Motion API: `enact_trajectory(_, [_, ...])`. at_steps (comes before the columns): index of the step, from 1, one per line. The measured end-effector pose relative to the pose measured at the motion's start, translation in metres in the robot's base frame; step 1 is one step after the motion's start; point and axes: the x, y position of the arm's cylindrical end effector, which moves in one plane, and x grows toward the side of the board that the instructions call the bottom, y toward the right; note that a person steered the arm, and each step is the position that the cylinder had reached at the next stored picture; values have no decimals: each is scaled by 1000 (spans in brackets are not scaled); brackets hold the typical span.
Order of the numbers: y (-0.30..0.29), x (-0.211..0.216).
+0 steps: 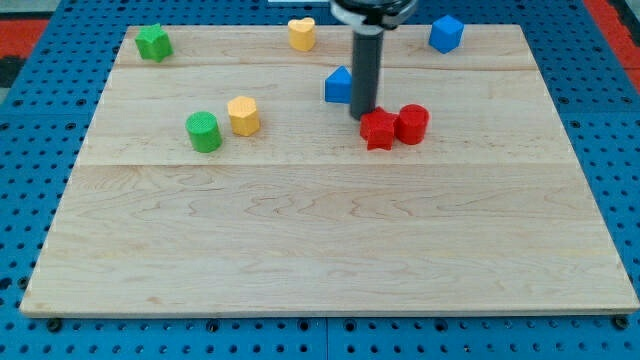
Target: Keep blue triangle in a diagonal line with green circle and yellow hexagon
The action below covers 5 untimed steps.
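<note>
- Blue triangle (338,86) just left of my tip (362,114), touching the rod or very nearly; rod hiding its right edge.
- No jaws here at all, only a dark rod, so nothing to spread or pinch.
- Green circle (203,132) and yellow hexagon (243,116) side by side, well off to the view's left, already slanting up toward the right.
- Risk: pushing too far left and knocking the yellow hexagon, breaking the line.
- Risk: slipping off the slanted side, so the triangle spins away.
- Red star (378,130) right below my tip, red cylinder (412,124) touching it; easy to bump.
- Far off near the top of the wooden surface (320,250): yellow heart (301,34), blue cube (446,33), green star (153,42).
</note>
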Motion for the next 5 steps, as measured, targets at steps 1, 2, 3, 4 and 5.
enact_trajectory(1, [15, -30])
enact_trajectory(2, [6, -37])
enact_trajectory(3, [6, -37])
enact_trajectory(4, [6, -37])
enact_trajectory(5, [5, -38])
